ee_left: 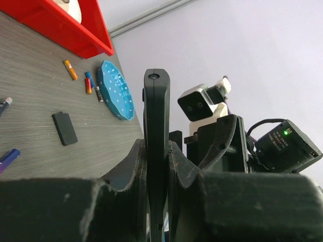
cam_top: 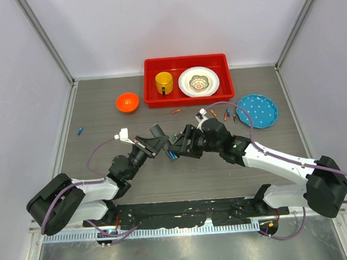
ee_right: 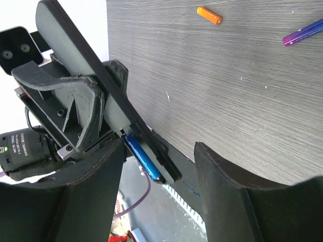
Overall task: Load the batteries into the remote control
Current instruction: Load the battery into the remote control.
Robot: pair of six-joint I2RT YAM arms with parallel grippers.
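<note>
Remote control [ee_left: 155, 116] at centre of the top view, clamped edge-on between the closed fingers of left gripper [ee_left: 157, 169]. Blue battery [ee_right: 144, 157] sits in its open bay. Right gripper [ee_right: 161, 199] spread wide, holding nothing, just beside the remote. Orange battery [ee_right: 209, 15] lies loose on table [ee_right: 227, 80], upper right wrist view.

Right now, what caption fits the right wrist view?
Left claw gripping the remote control, a blue battery at its lower end.

Black remote control [ee_right: 83, 58] raised off table [cam_top: 193, 175], tilted. Blue battery [ee_right: 144, 157] at its lower end, probably only partly seated. Loose on table: orange battery [cam_top: 176, 111], second blue battery [cam_top: 80, 131] far left, battery cluster [cam_top: 226, 114] right.
</note>
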